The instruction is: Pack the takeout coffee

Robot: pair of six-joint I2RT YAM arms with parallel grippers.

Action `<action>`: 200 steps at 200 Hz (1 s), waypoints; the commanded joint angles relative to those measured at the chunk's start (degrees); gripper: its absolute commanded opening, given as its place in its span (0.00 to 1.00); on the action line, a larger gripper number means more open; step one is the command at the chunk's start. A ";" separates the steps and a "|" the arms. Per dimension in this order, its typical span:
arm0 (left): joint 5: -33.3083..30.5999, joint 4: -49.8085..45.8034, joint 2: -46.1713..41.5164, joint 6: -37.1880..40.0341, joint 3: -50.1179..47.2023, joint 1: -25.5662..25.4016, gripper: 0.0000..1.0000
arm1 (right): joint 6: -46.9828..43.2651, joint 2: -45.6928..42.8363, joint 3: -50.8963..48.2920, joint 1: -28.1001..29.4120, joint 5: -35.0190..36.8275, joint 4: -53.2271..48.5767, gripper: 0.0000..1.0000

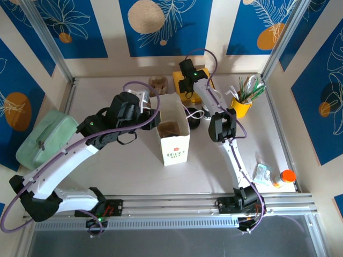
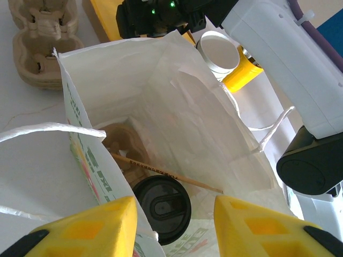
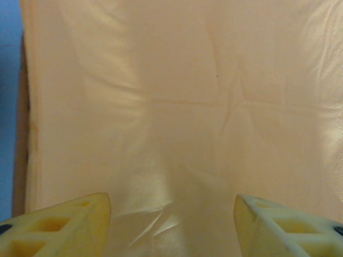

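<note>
The takeout coffee [image 2: 162,209] stands at the bottom of an open white paper bag [image 2: 177,101], its round black lid facing up, beside a brown cardboard carrier [image 2: 120,142]. A thin wooden stick [image 2: 166,174] lies slanted just above the lid. My left gripper [image 2: 176,225] hovers over the bag's mouth, partly open, and the bag's near wall runs up between its yellow fingers [image 2: 91,227]. In the top view the bag [image 1: 172,136] is mid-table with the left gripper [image 1: 151,110] at its upper left rim. My right gripper [image 3: 171,225] is open over a pale peach sheet [image 3: 182,107], at the table's back [image 1: 186,88].
Spare cardboard carriers [image 1: 158,83] sit behind the bag. A white cup [image 2: 218,52] and black lids [image 1: 193,115] are right of it. A yellow holder with sticks [image 1: 242,103] stands back right, a green pouch [image 1: 45,136] far left, and an orange-capped bottle [image 1: 284,176] front right.
</note>
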 commanded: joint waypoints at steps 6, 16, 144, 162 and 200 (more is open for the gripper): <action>-0.17 1.01 -1.44 1.26 -0.73 -0.47 0.42 | 0.28 1.44 1.95 -0.58 -0.67 0.64 0.63; -0.07 1.05 -1.50 1.23 -0.81 -0.47 0.42 | 0.33 1.74 1.82 -0.67 -0.75 0.73 0.64; 0.14 3.91 -3.56 0.51 -3.03 -0.56 0.42 | 1.45 4.21 0.63 -1.67 -1.91 0.51 0.71; 0.00 3.82 -3.62 0.59 -2.92 -0.59 0.42 | 1.82 4.25 0.48 -1.74 -2.41 0.21 0.68; -0.06 3.73 -3.44 0.65 -2.83 -0.61 0.42 | 2.26 3.66 0.55 -1.85 -3.47 -0.13 0.59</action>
